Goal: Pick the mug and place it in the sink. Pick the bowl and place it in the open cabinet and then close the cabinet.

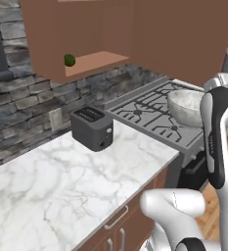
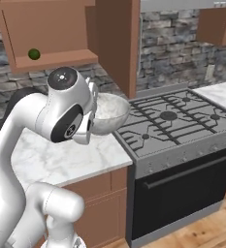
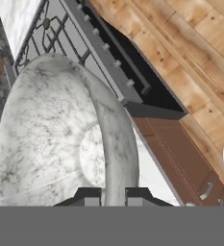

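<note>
One bowl, its rim pinched between the narrow jaws of the end effector, hangs below and right of the open cabinet shelf.

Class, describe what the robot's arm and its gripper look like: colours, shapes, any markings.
The arm has smooth, rounded white segments with dark grey-black joints and a round grey cap with a small dot. The gripper ends in two small dark, blocky fingers. No cables or lettering are visible.

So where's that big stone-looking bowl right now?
The bowl is up off the counter, its rim pinched in the gripper, hanging by the stove's left edge, below the open cabinet.
</note>
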